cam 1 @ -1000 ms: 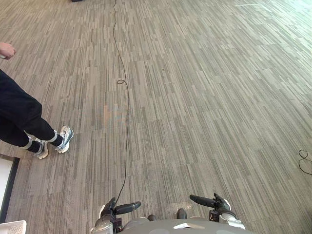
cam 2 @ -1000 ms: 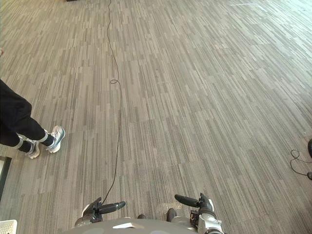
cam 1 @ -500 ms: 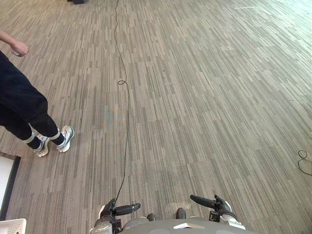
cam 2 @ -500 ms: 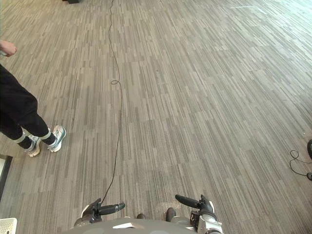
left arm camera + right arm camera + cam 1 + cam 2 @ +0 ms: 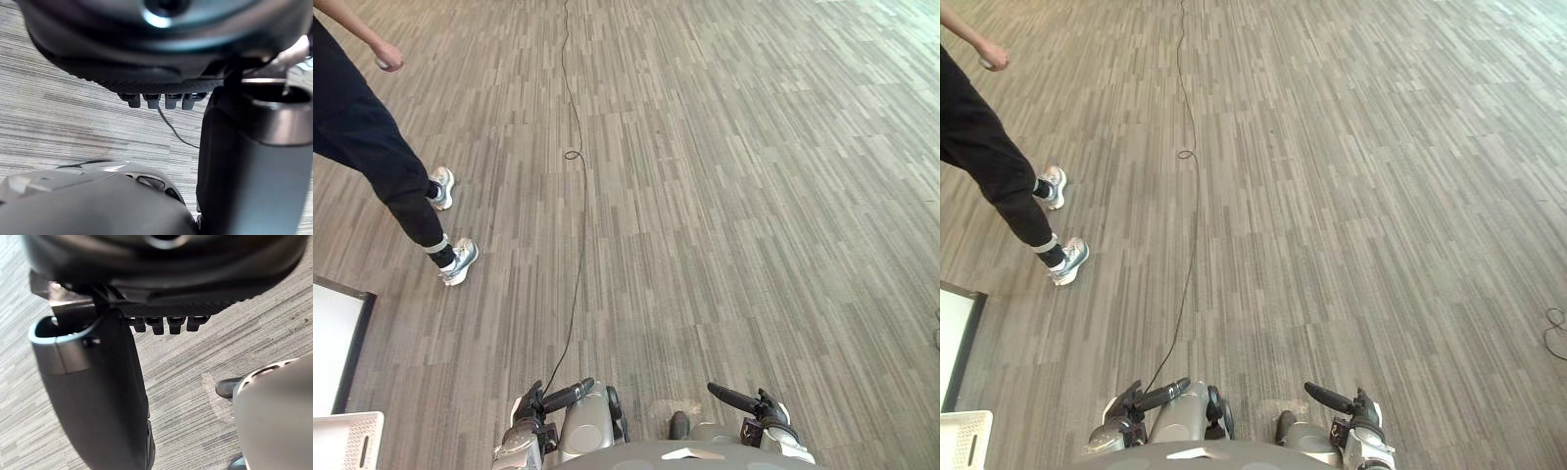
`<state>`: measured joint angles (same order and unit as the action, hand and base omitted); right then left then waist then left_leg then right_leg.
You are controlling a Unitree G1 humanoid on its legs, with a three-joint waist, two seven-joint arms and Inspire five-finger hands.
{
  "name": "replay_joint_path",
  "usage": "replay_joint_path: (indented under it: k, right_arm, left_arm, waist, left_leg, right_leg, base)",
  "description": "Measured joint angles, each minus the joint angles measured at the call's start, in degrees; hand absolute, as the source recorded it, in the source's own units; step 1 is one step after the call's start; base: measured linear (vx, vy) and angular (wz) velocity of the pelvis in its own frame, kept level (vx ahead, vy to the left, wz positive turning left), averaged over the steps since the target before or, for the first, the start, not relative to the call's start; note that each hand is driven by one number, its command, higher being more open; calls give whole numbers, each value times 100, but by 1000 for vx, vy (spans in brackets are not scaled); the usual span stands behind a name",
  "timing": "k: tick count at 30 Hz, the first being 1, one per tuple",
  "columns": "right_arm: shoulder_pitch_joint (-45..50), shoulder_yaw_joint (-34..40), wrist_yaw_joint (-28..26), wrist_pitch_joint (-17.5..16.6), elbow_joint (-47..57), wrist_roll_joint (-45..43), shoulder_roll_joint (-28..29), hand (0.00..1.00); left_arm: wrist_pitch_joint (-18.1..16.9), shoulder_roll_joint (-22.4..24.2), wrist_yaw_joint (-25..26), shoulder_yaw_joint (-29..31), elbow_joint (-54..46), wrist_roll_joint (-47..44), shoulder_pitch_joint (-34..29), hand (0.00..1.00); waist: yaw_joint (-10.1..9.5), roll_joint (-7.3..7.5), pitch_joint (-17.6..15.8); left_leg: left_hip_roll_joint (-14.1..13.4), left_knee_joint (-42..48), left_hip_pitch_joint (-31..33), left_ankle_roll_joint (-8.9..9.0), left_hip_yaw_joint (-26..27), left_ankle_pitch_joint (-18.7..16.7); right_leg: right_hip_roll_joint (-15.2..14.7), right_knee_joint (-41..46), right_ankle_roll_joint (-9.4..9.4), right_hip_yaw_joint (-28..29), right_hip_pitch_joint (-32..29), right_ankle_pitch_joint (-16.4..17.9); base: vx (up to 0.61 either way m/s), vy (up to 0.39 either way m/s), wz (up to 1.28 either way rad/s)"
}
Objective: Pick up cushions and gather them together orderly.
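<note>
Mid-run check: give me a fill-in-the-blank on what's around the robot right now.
1. The person is on the robot's ___ side.
2. The left hand and right hand hold ___.
3. The basket at the robot's near left is ___ in colour.
Missing words: left; nothing; white.

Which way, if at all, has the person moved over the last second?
Yes: the person has stepped away from the dark-framed white panel, farther up the left eye view.

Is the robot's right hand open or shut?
Open: the right hand has its fingers straight out over the floor, holding nothing.
</note>
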<state>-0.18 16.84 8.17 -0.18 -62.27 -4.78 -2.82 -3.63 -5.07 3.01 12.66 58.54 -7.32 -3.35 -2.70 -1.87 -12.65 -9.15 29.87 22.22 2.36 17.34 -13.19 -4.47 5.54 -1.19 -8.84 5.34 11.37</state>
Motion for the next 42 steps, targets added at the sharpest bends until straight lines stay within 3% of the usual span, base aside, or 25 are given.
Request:
replay_joint_path:
  k: [2, 3, 4, 8, 9, 11, 12, 13, 14, 15, 17, 20, 22, 23, 24, 25, 27, 29, 30, 32, 35, 37, 40, 41, 42]
  right_arm:
    - [-9, -4, 9, 11, 2, -1, 15, 100]
    - [-15, -4, 13, 12, 2, -1, 36, 100]
    - [-78, -8, 8, 11, 16, 0, 170, 100]
    - [-83, 15, -62, -10, 73, 15, 521, 100]
    - [-84, 14, -79, -29, 79, 17, 528, 100]
    - [-83, -9, -106, -56, 165, 27, 552, 100]
    - [-84, -17, -118, -76, 234, 42, 547, 100]
    - [-82, -17, -129, -108, 314, 45, 539, 100]
    - [-86, -30, -142, -137, 421, 51, 521, 100]
    - [-85, -52, -144, -153, 512, 69, 518, 100]
    - [-108, -88, -150, -223, 542, 72, 497, 100]
    - [-318, -121, -161, -257, 451, 80, 321, 100]
    - [-354, -129, -161, -193, 325, 122, 249, 100]
    - [-347, -110, -189, -72, 203, 116, 119, 100]
    - [-483, -109, -172, -52, 113, 169, 22, 100]
    - [-611, -61, -161, -67, 65, 273, -22, 100]
    - [-558, 144, -173, -50, 55, 314, 40, 100]
    - [-390, 171, -165, -45, 215, 331, 87, 100]
    - [-326, 82, -159, -53, 302, 346, 102, 100]
    - [-300, -1, -131, -49, 301, 316, 165, 100]
    - [-228, -29, -63, -45, 307, 240, 282, 100]
    - [-238, -19, -47, -26, 301, 239, 319, 100]
    - [-242, -23, -5, -25, 304, 237, 398, 100]
    - [-178, -89, 12, -19, 281, 235, 442, 100]
    - [-165, -142, 11, -21, 279, 235, 520, 100]
  left_arm:
    - [-11, 25, 12, 16, -5, -5, 27, 100]
    - [-11, 42, 20, 26, -1, -28, 29, 100]
    - [-10, -23, 35, 37, -35, -33, 99, 100]
    - [7, -83, 50, 222, -110, 34, 150, 100]
    - [7, -73, 47, 187, -107, 76, 150, 100]
    - [28, -138, 40, -8, -103, 106, 176, 100]
    - [50, -169, 40, -76, -96, 112, 180, 100]
    - [78, -167, 54, -92, -89, 108, 170, 100]
    - [107, -151, 64, -102, -90, 107, 136, 100]
    - [116, -115, 64, -109, -89, 104, 126, 100]
    - [115, -75, 56, -121, -86, 93, 126, 100]
    - [126, 101, 36, -230, 177, 73, 243, 100]
    - [125, 98, 30, -297, 198, 77, 256, 100]
    - [124, 89, 36, -319, 215, 90, 248, 100]
    - [117, 173, 34, -319, 273, 97, 234, 100]
    - [113, 186, 29, -256, 329, 105, 305, 100]
    - [122, 245, 29, -212, 361, 122, 283, 100]
    - [123, 322, -10, -3, 290, 133, 269, 100]
    - [121, 350, -13, 39, 199, 131, 266, 100]
    - [111, 346, 11, 206, -38, 132, 277, 100]
    - [31, 307, 18, 217, -386, 64, 281, 100]
    - [-6, 314, 22, 225, -468, 56, 341, 100]
    - [-12, 377, 24, 379, -533, 25, 377, 100]
    - [-14, 410, 52, 467, -502, -41, 349, 100]
    - [-16, 352, 59, 465, -474, -49, 372, 100]
  waist:
    - [-26, -4, 3]
    - [-66, 51, 27]
    - [-78, 201, 20]
    - [-177, 507, 121]
    - [-196, 478, 158]
    - [-214, 543, 189]
    - [-213, 560, 183]
    - [-202, 549, 158]
    - [-158, 521, 151]
    - [-130, 514, 149]
    - [-101, 503, 146]
    - [44, 403, 79]
    - [146, 365, 15]
    - [266, 336, -57]
    - [226, 107, -89]
    - [199, 56, -151]
    - [196, 25, -157]
    - [277, -67, -179]
    - [242, -119, -191]
    - [147, -108, -202]
    - [11, 77, -258]
    - [-36, 106, -279]
    - [-98, 180, -323]
    - [-288, 239, -217]
    - [-297, 370, -184]
  left_leg:
    - [176, -1277, 98, 46, -18, 829]
    - [256, -1408, 11, -76, 37, 1588]
    - [362, -1209, 62, -389, 175, 1325]
    - [293, 63, -9, -811, 333, 252]
    - [264, 128, -148, -761, 332, 7]
    - [302, 125, -563, -677, 393, -400]
    - [308, 125, -756, -672, 411, -529]
    - [311, 113, -1021, -657, 416, -694]
    - [310, -71, -1551, -626, 421, -858]
    - [310, -313, -1926, -565, 414, -907]
    - [310, -571, -2222, -519, 408, -922]
    - [284, -1349, -3092, -359, 330, -887]
    - [295, -1644, -3440, -326, 164, -869]
    - [295, -1873, -3783, -195, -138, -834]
    - [106, -1905, -3847, -88, -251, -744]
    - [62, -1816, -3842, 97, -441, -515]
    - [-38, -1342, -3952, 237, -798, -46]
    - [-395, 761, -3169, 200, -1313, 713]
    - [-601, 1825, -2676, 317, -1347, 912]
    - [-948, 3335, -1660, 344, -1106, 338]
    - [-808, 2742, -588, 109, -636, -282]
    - [-648, 1803, -247, 58, -518, -316]
    - [-258, -165, 105, 101, -568, 230]
    - [-49, -426, -68, -52, -594, 1104]
    - [18, -366, -64, -28, -510, 938]
  right_leg:
    - [-253, -100, -265, 46, 188, 185]
    - [-385, -140, -364, 105, 276, 294]
    - [-525, -136, -311, 133, 272, 264]
    - [-762, 747, -413, 181, 340, 69]
    - [-785, 1304, -529, 215, 170, 8]
    - [-989, 3402, -1124, 484, -654, -540]
    - [-1064, 4175, -1131, 506, -960, -814]
    - [-1137, 4983, -982, 418, -1264, -818]
    - [-1161, 5837, -514, 125, -1655, -530]
    - [-1117, 5988, -275, -163, -1931, -313]
    - [-1045, 5798, -179, -446, -2248, -131]
    - [-578, 3241, -50, -1216, -3057, -3]
    - [-286, 1749, -125, -1179, -3104, -528]
    - [-81, 1251, 441, -943, -2956, -1716]
    - [90, 1391, 490, -1016, -2931, -1575]
    - [84, 1854, 667, -979, -3061, -1269]
    - [45, 2511, 723, -1036, -2915, -631]
    - [219, 2244, 679, -1266, -2215, -123]
    - [371, 2073, 673, -1270, -1947, -10]
    - [580, 1688, 735, -1240, -1313, 78]
    - [519, 1011, 521, -1058, -344, 231]
    - [414, 905, 402, -966, -81, 302]
    - [112, 882, 109, -667, 275, 697]
    - [-45, 897, -55, -253, 370, 872]
    - [-136, 885, -17, -99, 363, 876]
  base:
    - [455, 359, -18]
    - [601, 411, -26]
    - [632, 373, -26]
    - [480, 255, -17]
    - [560, 301, -13]
    - [490, 261, -18]
    - [400, 162, -20]
    - [384, 90, -21]
    - [467, 58, -13]
    - [394, 12, -4]
    - [325, -30, 7]
    - [649, -118, 33]
    - [573, -151, 67]
    - [422, -133, 54]
    - [712, -215, 29]
    - [842, -255, -18]
    - [812, -265, 7]
    - [586, -204, 36]
    - [503, -166, 11]
    - [478, -103, -11]
    - [421, -10, -12]
    - [484, 117, -28]
    - [643, 326, -57]
    - [343, 183, -68]
    - [598, 260, -64]
